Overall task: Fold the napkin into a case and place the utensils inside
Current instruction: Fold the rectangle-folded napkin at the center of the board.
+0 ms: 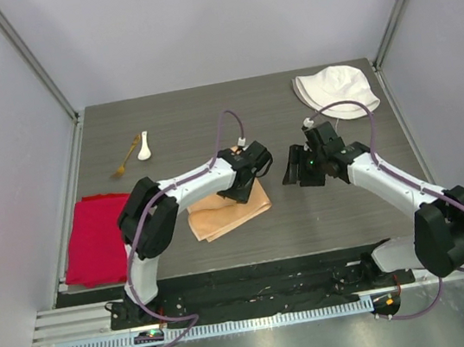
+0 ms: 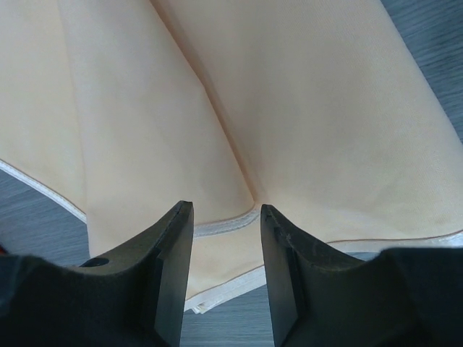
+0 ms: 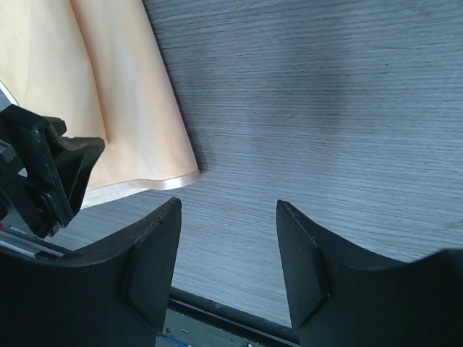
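The peach-orange napkin (image 1: pixel 225 215) lies folded in layers at the table's middle. My left gripper (image 1: pixel 249 180) is open and hovers over its middle, toward the near edge. In the left wrist view the napkin (image 2: pixel 304 108) fills the frame, and its hemmed edges run between the left gripper's (image 2: pixel 226 210) spread jaws without being pinched. My right gripper (image 1: pixel 294 170) is open and empty, just right of the napkin. In the right wrist view the right gripper (image 3: pixel 228 206) is over bare table, with the napkin (image 3: pixel 123 94) at upper left. The white spoon (image 1: pixel 143 146) and gold fork (image 1: pixel 125 160) lie side by side at the far left.
A bright red cloth (image 1: pixel 96 237) lies at the table's left edge. A white fabric hat (image 1: pixel 338 90) sits at the far right corner. The left arm's gripper body (image 3: pixel 43 173) shows at the left of the right wrist view. Grey walls enclose the table.
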`<state>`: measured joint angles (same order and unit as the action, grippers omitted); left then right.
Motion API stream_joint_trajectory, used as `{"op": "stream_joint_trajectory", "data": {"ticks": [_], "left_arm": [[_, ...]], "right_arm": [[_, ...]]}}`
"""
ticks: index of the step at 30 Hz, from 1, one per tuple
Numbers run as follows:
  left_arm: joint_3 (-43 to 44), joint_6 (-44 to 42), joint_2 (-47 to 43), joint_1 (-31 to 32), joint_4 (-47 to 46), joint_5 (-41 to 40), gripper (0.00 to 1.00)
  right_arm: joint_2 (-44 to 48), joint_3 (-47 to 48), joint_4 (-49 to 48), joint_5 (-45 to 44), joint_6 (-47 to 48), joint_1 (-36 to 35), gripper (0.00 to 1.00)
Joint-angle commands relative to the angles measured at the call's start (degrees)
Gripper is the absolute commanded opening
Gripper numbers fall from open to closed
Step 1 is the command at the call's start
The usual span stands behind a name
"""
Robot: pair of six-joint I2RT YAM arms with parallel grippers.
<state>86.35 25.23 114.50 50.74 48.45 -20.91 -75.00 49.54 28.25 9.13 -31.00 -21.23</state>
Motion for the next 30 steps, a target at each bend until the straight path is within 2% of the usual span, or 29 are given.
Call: {"op": "stream_joint_trajectory", "data": {"ticks": [1, 8, 14, 17, 18, 19, 23, 30], "left_arm": [[0.9, 3.2, 0.5, 0.9, 0.2, 0.7, 0.47], [0.8, 3.9, 1.6, 1.1, 0.2, -2.5, 0.41], [0.9, 3.8, 2.5, 1.1, 0.1, -3.1, 0.30], [1.1, 3.5, 2.2, 1.2, 0.5, -5.6, 0.15], [1.5, 3.4, 1.8, 1.1, 1.0, -6.6, 0.03], [1.5, 3.3, 1.3, 1.1, 1.2, -7.6, 0.00], [2.2, 1.4, -2.1, -1.6, 3.2, -10.0, 0.00], [0.8, -1.3, -7.6, -11.4, 3.3, -5.6, 0.00]], "right_arm": [[0.8, -0.4, -2.7, 0.9, -0.2, 0.2, 0.60], [1.6, -1.0, -3.4, 1.7, -0.3, 0.3, 0.60], [1.8, -1.8, -4.0, 2.1, -0.5, 0.2, 0.60], [1.6, -2.3, -4.3, 2.2, -0.5, 0.3, 0.60], [1.5, -2.3, -4.3, 2.3, -0.5, 0.2, 0.59], [1.4, -2.3, -4.4, 2.4, -0.5, 0.3, 0.59], [0.6, -2.3, -5.5, 3.8, -1.0, 0.2, 0.59], [-1.4, -2.0, -8.2, 6.1, -1.8, 0.2, 0.59]]}}
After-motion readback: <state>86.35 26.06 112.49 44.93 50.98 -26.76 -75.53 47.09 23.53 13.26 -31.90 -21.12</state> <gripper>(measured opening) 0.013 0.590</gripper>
